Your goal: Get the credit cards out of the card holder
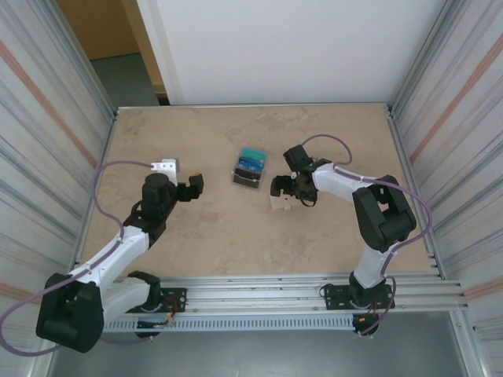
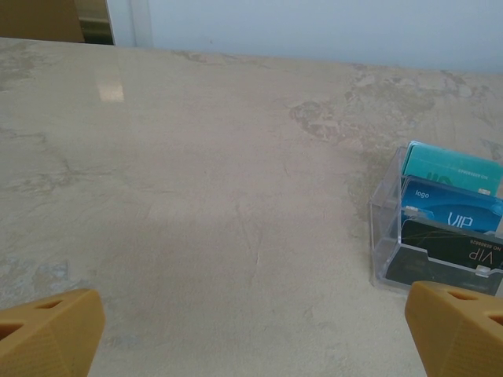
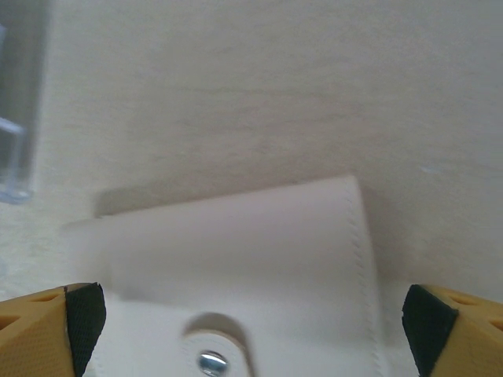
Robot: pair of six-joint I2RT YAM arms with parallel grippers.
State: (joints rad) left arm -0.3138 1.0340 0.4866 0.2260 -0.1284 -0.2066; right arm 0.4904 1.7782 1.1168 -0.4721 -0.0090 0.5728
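Observation:
The card holder (image 1: 277, 203) is a small cream wallet lying flat right of the table's middle. In the right wrist view the card holder (image 3: 259, 243) lies closed, with a snap tab (image 3: 211, 357) at its near edge, and its inside is hidden. My right gripper (image 1: 284, 186) hovers just over it. Seen from the wrist, the right gripper (image 3: 251, 322) is open, with one finger on each side of the wallet. Teal, blue and dark credit cards (image 1: 251, 162) (image 2: 452, 212) stand in a clear stand. My left gripper (image 1: 183, 182) (image 2: 251, 330) is open over bare table, left of the stand.
The clear plastic stand (image 1: 247, 178) (image 2: 385, 236) sits just left of the card holder, and its edge (image 3: 16, 118) reaches into the right wrist view. Metal walls close in the left and right sides of the table (image 1: 220, 236), and a white wall closes the back.

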